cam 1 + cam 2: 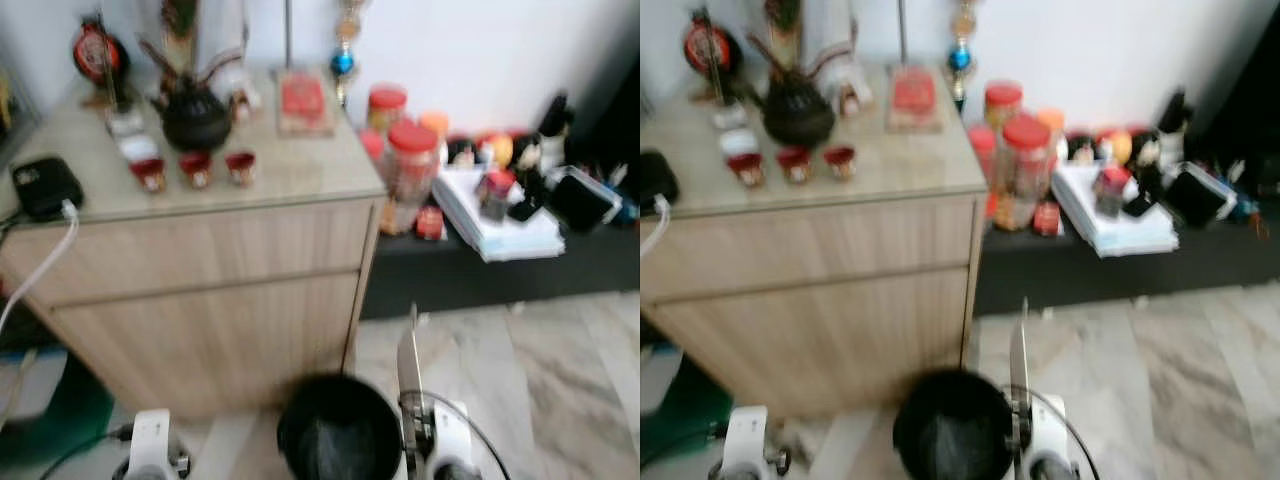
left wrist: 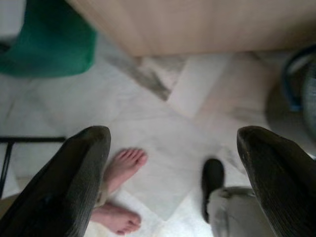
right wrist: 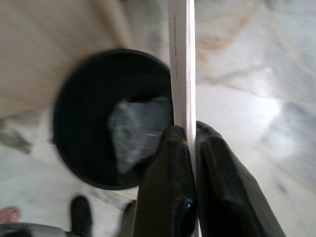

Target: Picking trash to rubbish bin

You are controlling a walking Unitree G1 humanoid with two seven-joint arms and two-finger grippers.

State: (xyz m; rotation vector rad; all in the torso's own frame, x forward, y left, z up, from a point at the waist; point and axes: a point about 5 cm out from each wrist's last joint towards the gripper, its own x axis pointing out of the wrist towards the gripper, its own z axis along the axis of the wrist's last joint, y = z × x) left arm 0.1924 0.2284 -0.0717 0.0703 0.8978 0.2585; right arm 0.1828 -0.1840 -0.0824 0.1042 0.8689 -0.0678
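Down low, the right gripper [image 3: 191,136] was clenched on a flat white strip [image 3: 181,64], holding it upright just beside the black bin [image 1: 338,428], which stood on the marble floor [image 1: 540,370] in front of the wooden cabinet [image 1: 210,290]. Something grey [image 3: 136,131] lay inside the bin. The left gripper [image 2: 173,148] hung released over the floor, above a person's bare feet [image 2: 121,185].

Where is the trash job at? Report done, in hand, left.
Done: one grey crumpled scrap already lies in the black bin. In hand: the right tool is shut on a thin flat white strip, held beside the bin's rim. Left: drop it in. The left tool is open over the floor.
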